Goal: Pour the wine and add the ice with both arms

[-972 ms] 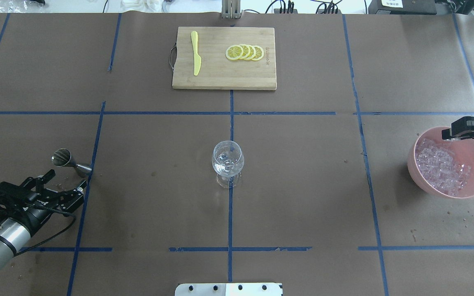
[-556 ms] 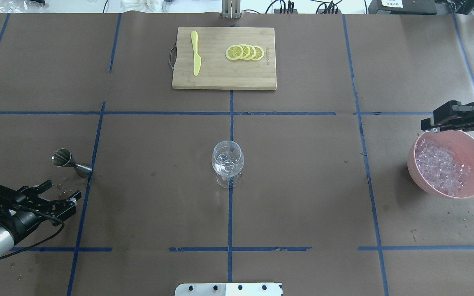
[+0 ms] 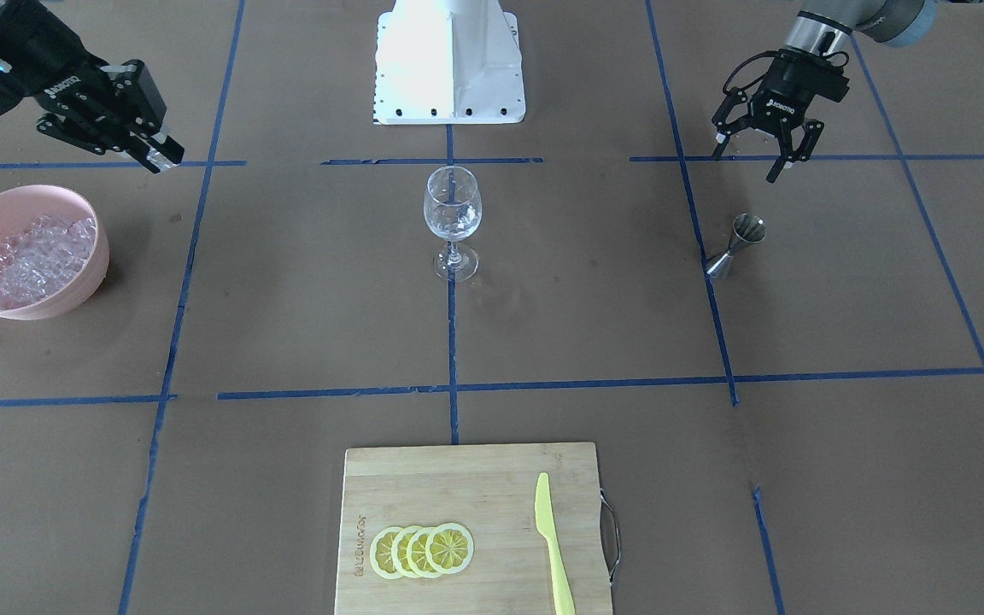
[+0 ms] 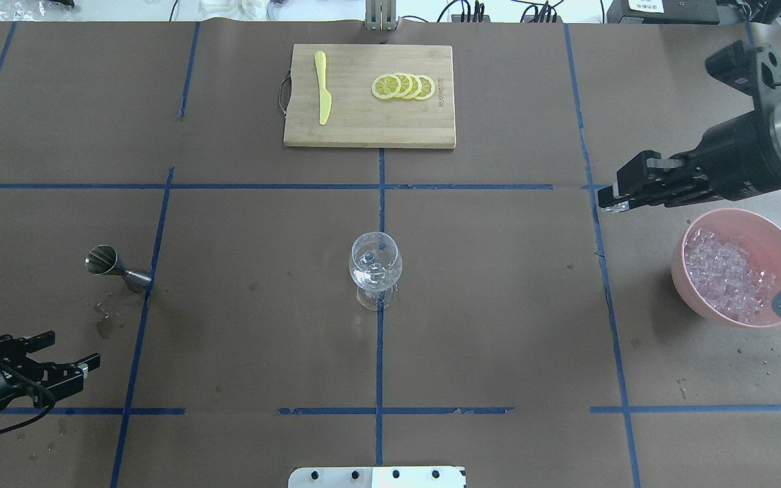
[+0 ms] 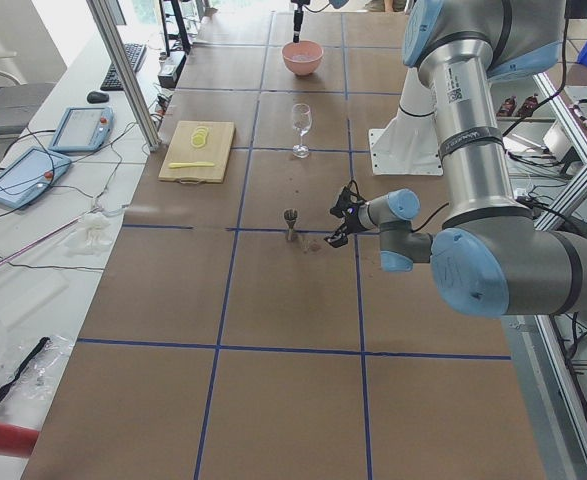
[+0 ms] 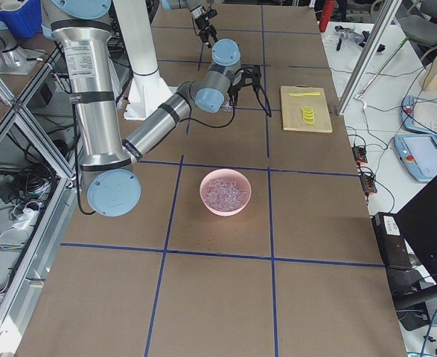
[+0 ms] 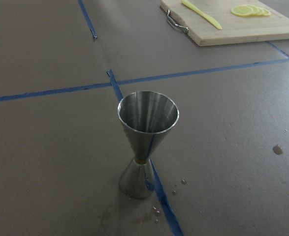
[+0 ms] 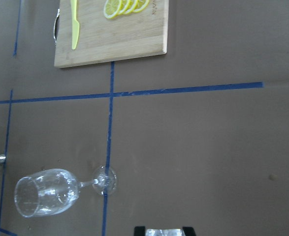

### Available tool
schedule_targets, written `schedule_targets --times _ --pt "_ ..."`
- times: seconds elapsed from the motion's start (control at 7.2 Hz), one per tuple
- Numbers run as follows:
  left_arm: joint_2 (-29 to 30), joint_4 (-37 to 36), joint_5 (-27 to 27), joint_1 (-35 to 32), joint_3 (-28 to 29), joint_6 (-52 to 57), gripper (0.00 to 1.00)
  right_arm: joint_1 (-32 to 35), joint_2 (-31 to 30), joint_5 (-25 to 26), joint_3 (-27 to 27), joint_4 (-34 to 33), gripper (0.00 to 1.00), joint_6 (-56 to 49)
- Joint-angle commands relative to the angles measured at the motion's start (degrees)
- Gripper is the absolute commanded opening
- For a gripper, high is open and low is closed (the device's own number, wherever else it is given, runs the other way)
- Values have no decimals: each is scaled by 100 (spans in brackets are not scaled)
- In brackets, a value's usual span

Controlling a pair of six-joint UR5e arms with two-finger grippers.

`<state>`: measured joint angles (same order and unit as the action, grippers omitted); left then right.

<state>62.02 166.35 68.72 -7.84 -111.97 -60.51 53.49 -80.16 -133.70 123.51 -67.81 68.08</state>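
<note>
Ice [image 3: 35, 256] heaps in the pink bowl [image 3: 82, 290], at 9 o'clock of the wine glass [image 3: 453, 209]. At the bowl's 2 o'clock hangs the right gripper [image 3: 166, 155], lettered ROBOTIQ, its jaws pinching one clear cube [image 8: 164, 232]. The glass stands upright on blue tape. At its 6 o'clock lies the cutting board [image 3: 475, 487] with lemon slices [image 3: 422, 549], a yellow knife [image 3: 552, 542] and an unreadable stamp. The jigger [image 3: 735, 246] stands at 3 o'clock. At its 12 is the left gripper [image 3: 746, 166], also marked ROBOTIQ, jaws spread.
</note>
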Motion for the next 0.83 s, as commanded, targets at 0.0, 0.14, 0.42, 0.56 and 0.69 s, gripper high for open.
schedule_targets --times 0.0,0.14,0.42,0.56,0.69 --pt "-338 -6 720 -33 -236 -4 100 -547 866 307 -343 -13 0 335" --pt "-462 -6 731 -42 -403 -4 100 -872 1184 606 -458 -22 0 563" --pt "-516 -145 1314 -591 -570 -4 100 -1452 1581 1238 -687 -22 0 750" --pt "-464 -912 2207 -1301 -1067 4 100 -1638 1800 1424 -853 -22 0 750" --pt "-420 -1259 2277 -1404 -1325 13 100 -1848 1967 1591 -985 -30 0 750"
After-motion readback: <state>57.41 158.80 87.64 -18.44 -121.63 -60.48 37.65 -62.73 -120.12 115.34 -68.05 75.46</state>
